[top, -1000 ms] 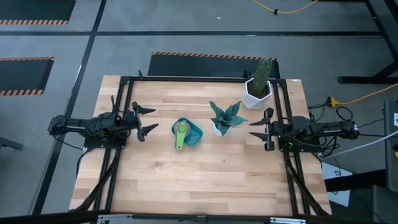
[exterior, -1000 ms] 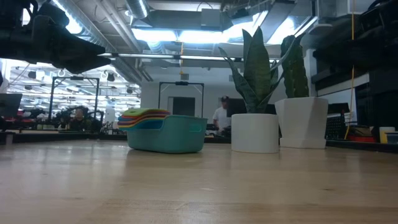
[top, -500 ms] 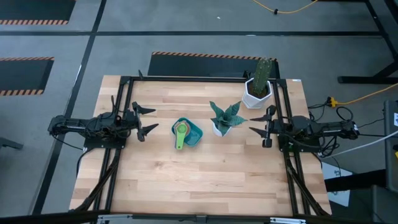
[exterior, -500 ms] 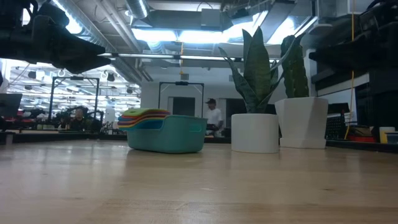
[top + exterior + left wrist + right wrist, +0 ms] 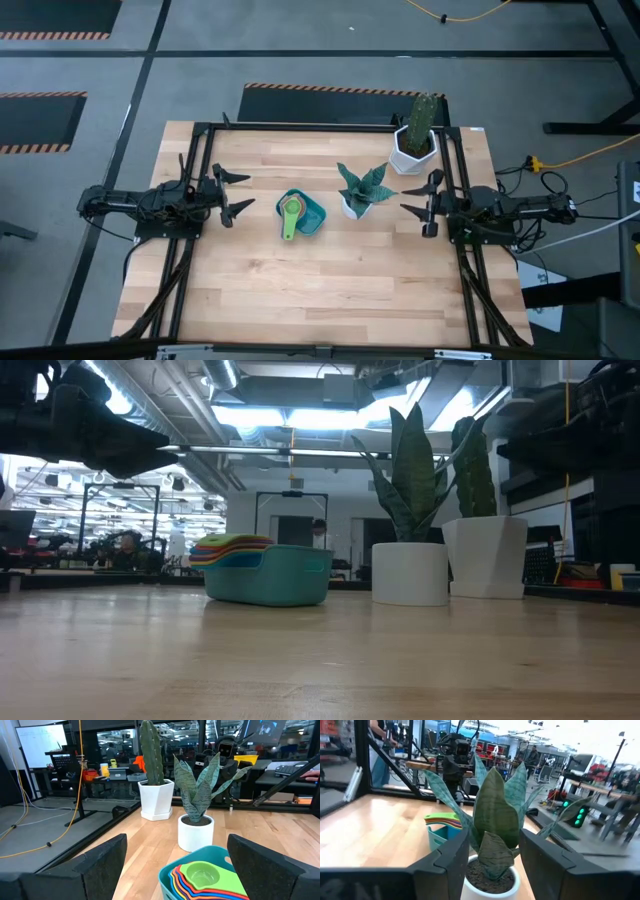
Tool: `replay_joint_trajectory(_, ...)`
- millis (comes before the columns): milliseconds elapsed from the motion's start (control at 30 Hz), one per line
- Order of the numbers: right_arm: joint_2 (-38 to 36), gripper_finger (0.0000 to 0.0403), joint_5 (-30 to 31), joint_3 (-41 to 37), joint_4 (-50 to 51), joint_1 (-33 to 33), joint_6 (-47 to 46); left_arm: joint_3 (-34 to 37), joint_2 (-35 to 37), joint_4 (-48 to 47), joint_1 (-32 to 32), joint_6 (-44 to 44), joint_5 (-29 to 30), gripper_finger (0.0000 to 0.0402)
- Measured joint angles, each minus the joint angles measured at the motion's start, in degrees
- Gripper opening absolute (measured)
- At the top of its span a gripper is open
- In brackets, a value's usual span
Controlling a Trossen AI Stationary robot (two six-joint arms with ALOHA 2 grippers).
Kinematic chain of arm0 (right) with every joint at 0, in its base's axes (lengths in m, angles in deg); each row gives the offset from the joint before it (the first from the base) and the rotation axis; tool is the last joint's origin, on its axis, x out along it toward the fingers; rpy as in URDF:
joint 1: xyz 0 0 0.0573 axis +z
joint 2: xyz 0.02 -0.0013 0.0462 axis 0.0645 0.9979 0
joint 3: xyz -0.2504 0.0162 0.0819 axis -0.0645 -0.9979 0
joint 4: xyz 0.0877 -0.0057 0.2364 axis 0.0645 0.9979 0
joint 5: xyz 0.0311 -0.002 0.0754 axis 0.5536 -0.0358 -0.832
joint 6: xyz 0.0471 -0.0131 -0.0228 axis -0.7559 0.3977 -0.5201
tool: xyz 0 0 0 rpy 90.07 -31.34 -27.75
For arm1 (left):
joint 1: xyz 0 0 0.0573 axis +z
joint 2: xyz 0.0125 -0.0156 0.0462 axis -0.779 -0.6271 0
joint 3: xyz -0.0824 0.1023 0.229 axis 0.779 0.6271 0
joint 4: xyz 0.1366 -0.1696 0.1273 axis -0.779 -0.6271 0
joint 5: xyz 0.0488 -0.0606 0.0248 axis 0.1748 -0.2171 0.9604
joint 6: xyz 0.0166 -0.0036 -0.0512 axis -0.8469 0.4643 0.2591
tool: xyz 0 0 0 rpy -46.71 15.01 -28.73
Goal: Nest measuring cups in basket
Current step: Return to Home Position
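Left gripper (image 5: 237,194) hangs at the table's 9 o'clock, fingers spread wide, empty. At centre, the measuring cups (image 5: 292,209) sit nested in the basket (image 5: 316,220), handles lying 12-to-6 and pointing to 6 o'clock. Right gripper (image 5: 424,206), at 3 o'clock, gapes empty.

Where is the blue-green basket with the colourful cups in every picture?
High view: basket near the middle, left of the spiky plant.
Low view: basket left of centre, left of the plant.
Left wrist view: basket close up, in front of the plant.
Right wrist view: basket behind the plant, partly hidden by leaves.
Shared landmark: the spiky plant in its white pot.
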Motion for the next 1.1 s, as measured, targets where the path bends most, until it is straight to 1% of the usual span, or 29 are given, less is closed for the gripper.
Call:
replay_joint_trajectory(100, 0.0, 0.0176, -0.03, -0.01, 0.02, 0.0, -2.04, 0.0, 0.0, -0.01, 0.01, 0.0, 0.0, 0.0339)
replay_joint_trajectory(333, 0.02, 0.0176, -0.08, -0.02, 0.07, 0.0, -2.09, 0.0, 0.0, -0.01, 0.0, 0.02, 0.0, 0.0339)
replay_joint_trajectory(533, 0.02, 0.0176, -0.19, -0.02, 0.09, 0.0, 0.75, 0.0, 0.0, -0.01, 0.01, 0.0, 0.0, 0.0339)
replay_joint_trajectory(1100, 0.02, 0.0176, -0.14, -0.02, 0.07, 0.0, 0.88, 0.0, 0.0, -0.01, 0.0, 0.0, 0.0, 0.0339)
